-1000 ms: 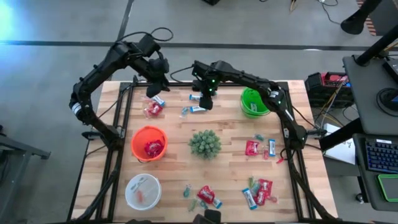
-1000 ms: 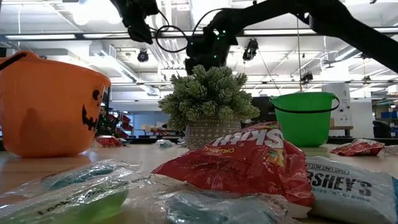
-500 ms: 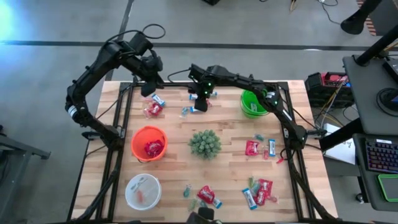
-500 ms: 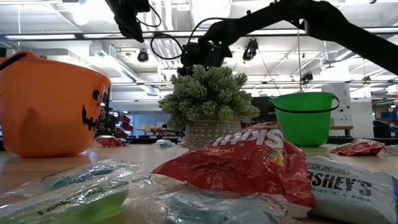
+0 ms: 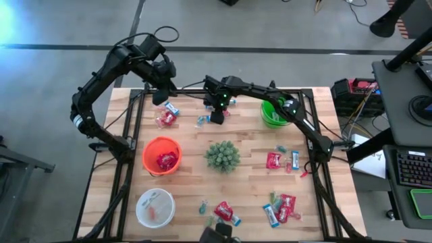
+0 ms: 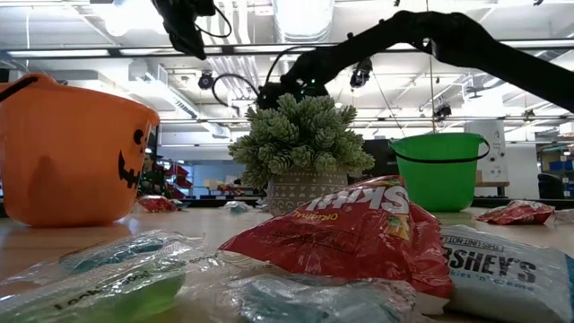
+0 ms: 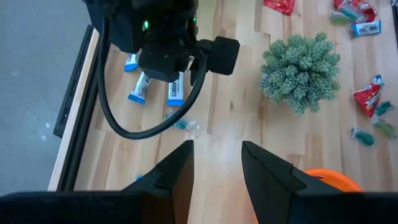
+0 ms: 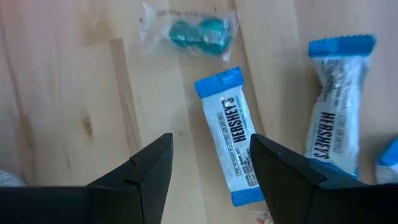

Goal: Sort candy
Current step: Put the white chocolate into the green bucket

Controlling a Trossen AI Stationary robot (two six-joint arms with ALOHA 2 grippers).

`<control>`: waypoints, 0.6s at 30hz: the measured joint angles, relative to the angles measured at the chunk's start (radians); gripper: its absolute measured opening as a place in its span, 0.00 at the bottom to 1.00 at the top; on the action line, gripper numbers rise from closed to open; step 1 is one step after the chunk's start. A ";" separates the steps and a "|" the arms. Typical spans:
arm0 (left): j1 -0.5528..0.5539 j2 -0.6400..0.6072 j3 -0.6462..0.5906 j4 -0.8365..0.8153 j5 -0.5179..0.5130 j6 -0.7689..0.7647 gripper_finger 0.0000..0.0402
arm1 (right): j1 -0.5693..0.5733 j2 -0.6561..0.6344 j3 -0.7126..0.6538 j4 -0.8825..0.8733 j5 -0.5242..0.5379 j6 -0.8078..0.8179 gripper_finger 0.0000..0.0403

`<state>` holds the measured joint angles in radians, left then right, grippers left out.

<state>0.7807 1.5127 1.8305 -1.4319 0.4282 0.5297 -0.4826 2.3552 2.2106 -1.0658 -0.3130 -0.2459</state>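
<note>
Both pairs of jaws stand apart with nothing between them. Seen from its wrist, the right gripper (image 8: 208, 168) hangs close above a blue-and-white bar (image 8: 229, 135) lying flat on the wooden table (image 8: 74, 93), one dark finger on each side of it and neither touching; a second bar (image 8: 336, 106) lies just beside it and a teal sweet (image 8: 198, 35) in clear wrap a little beyond. From above, this gripper (image 5: 217, 113) is at the far middle of the table, behind the spiky plant (image 5: 222, 155). The left gripper (image 5: 159, 94) waits over the far left corner, above a red packet (image 5: 166, 119). Nearer sit an orange bucket (image 5: 161, 154) holding red packets and a white bowl (image 5: 154, 207); a green bucket is at the far right. More candy (image 5: 278, 206) lies scattered along the near and right side.
</note>
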 joint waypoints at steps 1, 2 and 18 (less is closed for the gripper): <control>0.000 0.000 0.000 0.000 0.000 -0.004 0.29 | -0.002 0.006 0.000 0.000 0.001 0.000 0.51; 0.000 0.000 0.000 0.000 0.000 -0.009 0.29 | -0.002 0.011 0.000 0.000 0.001 0.001 0.51; 0.000 0.000 0.000 -0.005 0.000 -0.026 0.29 | -0.017 0.033 -0.012 -0.007 0.078 -0.035 0.51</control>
<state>0.7807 1.5127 1.8305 -1.4368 0.4282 0.5034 -0.4998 2.3886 2.1987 -1.0725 -0.2345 -0.2804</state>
